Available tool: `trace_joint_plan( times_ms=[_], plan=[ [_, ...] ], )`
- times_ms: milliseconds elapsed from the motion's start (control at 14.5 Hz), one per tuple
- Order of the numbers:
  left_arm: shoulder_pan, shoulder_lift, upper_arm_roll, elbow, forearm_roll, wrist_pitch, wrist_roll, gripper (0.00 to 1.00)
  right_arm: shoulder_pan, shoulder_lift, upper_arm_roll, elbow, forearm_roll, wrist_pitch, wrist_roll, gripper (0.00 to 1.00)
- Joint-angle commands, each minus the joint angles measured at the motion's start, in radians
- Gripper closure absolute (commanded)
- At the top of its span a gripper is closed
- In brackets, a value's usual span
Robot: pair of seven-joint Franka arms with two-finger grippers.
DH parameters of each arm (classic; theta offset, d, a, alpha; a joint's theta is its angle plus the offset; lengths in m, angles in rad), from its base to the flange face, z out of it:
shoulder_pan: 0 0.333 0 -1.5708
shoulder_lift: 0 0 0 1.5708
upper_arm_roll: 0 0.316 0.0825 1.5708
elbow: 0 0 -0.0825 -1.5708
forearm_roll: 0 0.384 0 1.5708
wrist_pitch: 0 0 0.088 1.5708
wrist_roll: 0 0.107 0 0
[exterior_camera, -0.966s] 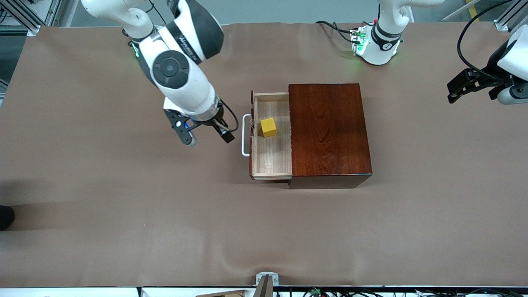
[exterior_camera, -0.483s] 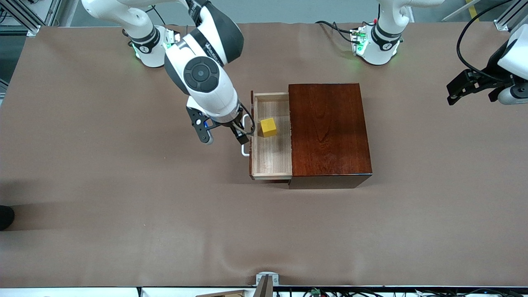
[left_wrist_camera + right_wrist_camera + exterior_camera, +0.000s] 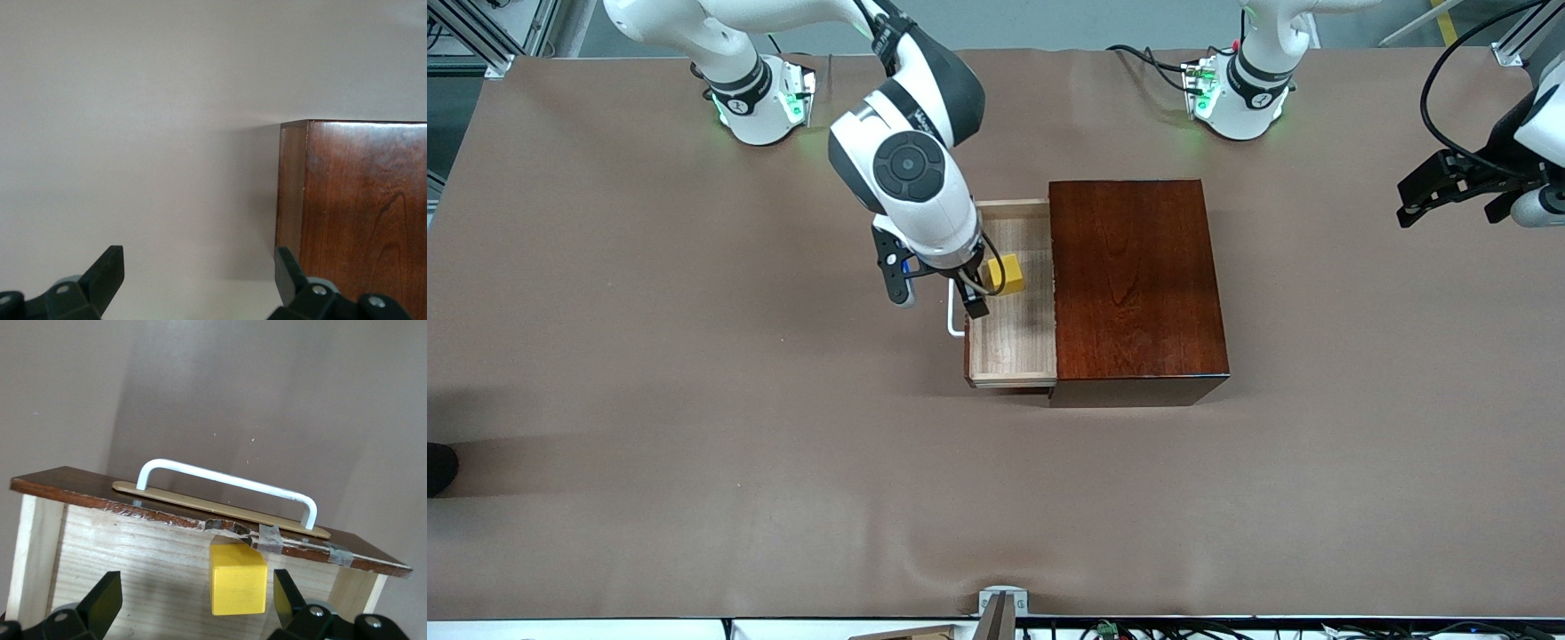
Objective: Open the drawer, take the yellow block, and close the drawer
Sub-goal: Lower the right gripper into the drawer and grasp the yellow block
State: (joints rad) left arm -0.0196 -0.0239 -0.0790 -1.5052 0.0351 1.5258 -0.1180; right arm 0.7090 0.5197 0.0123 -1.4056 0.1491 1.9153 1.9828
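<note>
Table point(image 3: 649, 400): we see a brown cover carrying one wooden box point(image 3: 1134, 284).
Wooden box: glossy, dark reddish-brown, at the middle of the table.
Drawer point(image 3: 1014, 347): pulled out toward the right arm's end; pale interior, white handle point(image 3: 223, 480).
Right gripper point(image 3: 938, 298): we find it over the drawer front and handle, jaws spread wide, nothing held.
Left gripper point(image 3: 1449, 191): waits above the left arm's end of the table, jaws apart, empty.
Yellow block point(image 3: 1007, 274): rests on the drawer floor, just inside the drawer front.
</note>
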Motion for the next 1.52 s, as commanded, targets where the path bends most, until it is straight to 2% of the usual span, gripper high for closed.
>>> trace_joint_plan(
  times_ms=[0,345,1241,1379,1448],
  plan=[
    [0.02,-0.016,-0.021,-0.021,-0.021,0.005,0.031,0.0,0.033,0.026,-0.011,0.025,0.009,0.002,0.063,0.0],
    [0.018,-0.019,-0.021,-0.017,-0.02,-0.018,0.034,0.0,0.05,0.051,-0.009,0.014,0.015,0.039,0.145,0.0],
    [0.021,-0.019,-0.021,-0.012,0.017,-0.004,0.025,0.0,0.116,0.089,-0.012,-0.085,0.003,0.143,0.157,0.0],
    [0.021,-0.021,-0.021,-0.009,0.016,-0.006,0.024,0.0,0.113,0.088,-0.012,-0.081,0.003,0.139,0.151,0.53],
    [0.021,-0.021,-0.021,-0.009,0.014,-0.006,0.024,0.0,0.107,0.085,-0.012,-0.073,0.012,0.137,0.162,1.0]
  ],
)
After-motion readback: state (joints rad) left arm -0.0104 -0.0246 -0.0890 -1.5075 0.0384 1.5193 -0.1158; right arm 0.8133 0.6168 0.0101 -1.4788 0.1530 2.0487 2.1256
